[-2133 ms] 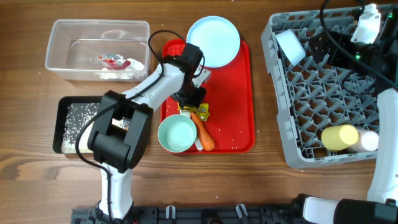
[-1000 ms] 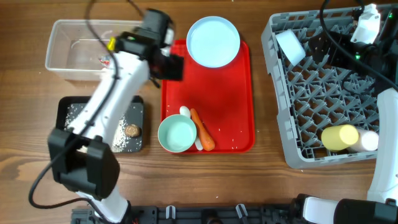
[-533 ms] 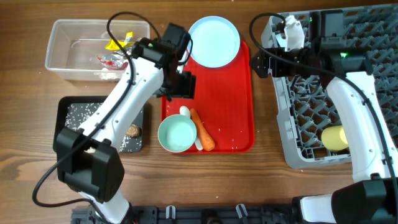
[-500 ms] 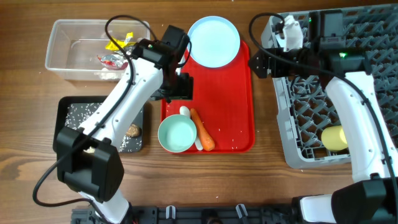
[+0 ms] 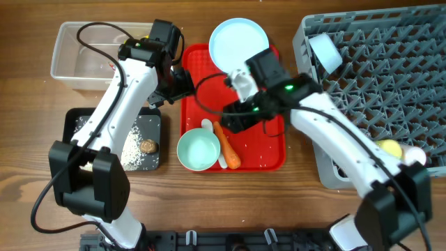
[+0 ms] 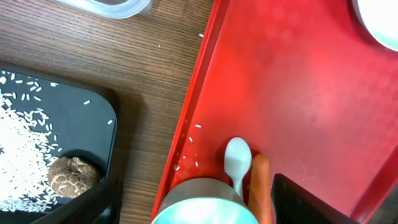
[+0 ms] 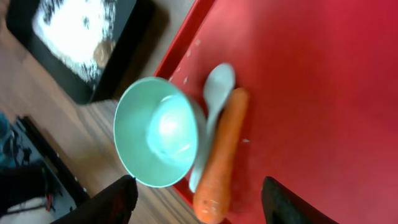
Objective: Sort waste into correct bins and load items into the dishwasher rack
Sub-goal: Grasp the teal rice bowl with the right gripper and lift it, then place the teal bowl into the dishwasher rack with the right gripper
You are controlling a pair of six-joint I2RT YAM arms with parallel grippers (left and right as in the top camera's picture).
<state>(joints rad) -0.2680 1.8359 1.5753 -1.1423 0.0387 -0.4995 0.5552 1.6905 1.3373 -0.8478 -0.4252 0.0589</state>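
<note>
Hovering right gripper (image 7: pixel 196 186) over carrot (image 7: pixel 219 155), near red tray (image 7: pixel 323 93) edge

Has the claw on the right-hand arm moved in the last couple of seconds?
Yes. The right gripper has swung left, away from the rack, and is now over the red tray, just above the carrot.

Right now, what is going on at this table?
Waste and dishes are being cleared off a red tray. Both grippers are open and hold nothing. The left gripper hovers at the tray's left edge, and the right gripper hovers above the carrot and the spoon. A bowl and a plate are not yet in the rack. The black tray holds rice.
</note>
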